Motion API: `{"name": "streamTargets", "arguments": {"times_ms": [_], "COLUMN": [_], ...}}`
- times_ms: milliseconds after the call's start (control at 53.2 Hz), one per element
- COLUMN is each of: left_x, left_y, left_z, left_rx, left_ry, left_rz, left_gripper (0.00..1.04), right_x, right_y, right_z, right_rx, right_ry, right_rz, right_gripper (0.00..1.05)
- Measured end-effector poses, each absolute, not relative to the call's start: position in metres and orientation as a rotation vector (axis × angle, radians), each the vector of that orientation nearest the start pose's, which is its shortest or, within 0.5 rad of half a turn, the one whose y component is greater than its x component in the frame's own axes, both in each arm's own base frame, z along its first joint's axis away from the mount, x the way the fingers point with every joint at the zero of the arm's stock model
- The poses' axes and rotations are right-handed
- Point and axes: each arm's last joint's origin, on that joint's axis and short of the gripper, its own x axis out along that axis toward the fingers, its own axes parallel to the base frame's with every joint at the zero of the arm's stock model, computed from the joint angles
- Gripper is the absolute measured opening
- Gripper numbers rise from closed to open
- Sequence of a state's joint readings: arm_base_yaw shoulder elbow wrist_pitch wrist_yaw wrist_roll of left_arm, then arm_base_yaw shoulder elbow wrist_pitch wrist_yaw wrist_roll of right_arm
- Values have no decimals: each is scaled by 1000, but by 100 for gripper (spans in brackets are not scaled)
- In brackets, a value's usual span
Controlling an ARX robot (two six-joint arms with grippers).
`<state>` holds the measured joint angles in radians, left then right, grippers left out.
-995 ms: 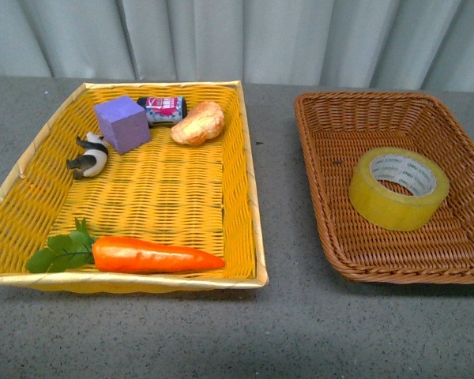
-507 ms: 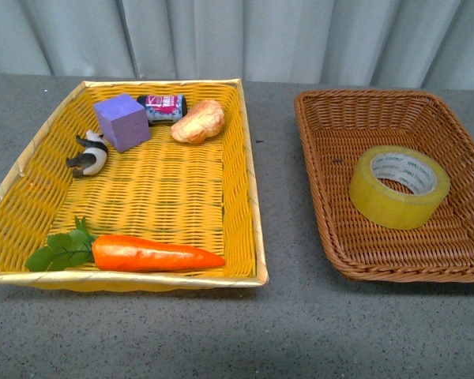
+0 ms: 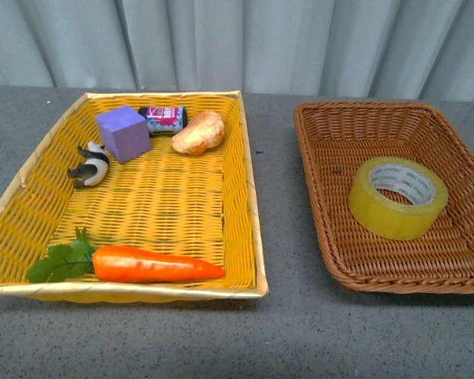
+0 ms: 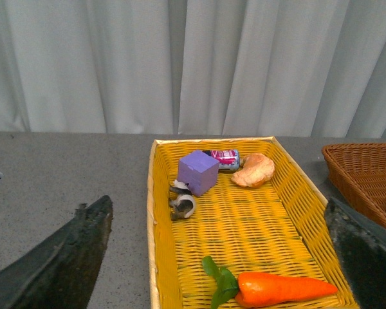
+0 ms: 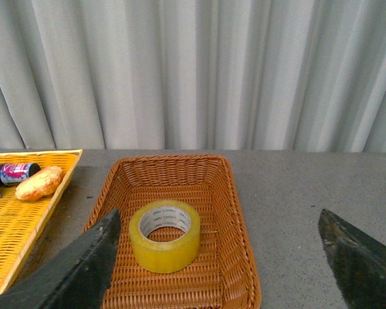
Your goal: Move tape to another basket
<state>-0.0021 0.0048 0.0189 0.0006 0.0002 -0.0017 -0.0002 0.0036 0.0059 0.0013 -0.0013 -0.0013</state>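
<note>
The tape (image 3: pixel 397 197), a yellowish roll with a white printed core, lies flat in the brown wicker basket (image 3: pixel 355 126) on the right. It also shows in the right wrist view (image 5: pixel 165 235), inside the same basket (image 5: pixel 235 219). My right gripper (image 5: pixel 219 219) is open and empty, hanging above and back from the basket; its left finger (image 5: pixel 83 264) lines up with the basket's left side. My left gripper (image 4: pixel 217 212) is open and empty above the yellow woven tray (image 4: pixel 257 225). Neither gripper shows in the front view.
The yellow tray (image 3: pixel 166 205) on the left holds a purple cube (image 3: pixel 123 133), a small can (image 3: pixel 164 118), a bread roll (image 3: pixel 199 132), a panda figure (image 3: pixel 89 164) and a carrot (image 3: pixel 154 264). Grey table strip (image 3: pixel 280 197) lies between the two baskets. A curtain hangs behind.
The whole scene has shifted slightly downward in the front view. The tape and the other objects keep their places in the baskets.
</note>
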Motion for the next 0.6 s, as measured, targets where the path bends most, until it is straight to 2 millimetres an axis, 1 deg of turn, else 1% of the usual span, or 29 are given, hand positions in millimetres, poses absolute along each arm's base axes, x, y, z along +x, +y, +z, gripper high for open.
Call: {"name": "streamTargets", "arguments": {"times_ms": [19,38,94,601], "left_x": [97,97,97,97], "left_y": [0,0,0,0], "left_z": [170,170,170,170], "left_rx": [-2,-2,-2,-2], "left_ry": [-15,-15,-15,-15], "left_rz": [-2,-2,-2,-2], "left_gripper": [100,99,98,98], "right_x": [98,98,98,98], "right_y": [0,0,0,0], "right_z": [165,165,165,165], "right_rx": [-1,0,-1,-1], "right_ry": [-4,-4,-4,-4], "right_rz": [1,1,1,1], "right_gripper": [97,98,95,96]}}
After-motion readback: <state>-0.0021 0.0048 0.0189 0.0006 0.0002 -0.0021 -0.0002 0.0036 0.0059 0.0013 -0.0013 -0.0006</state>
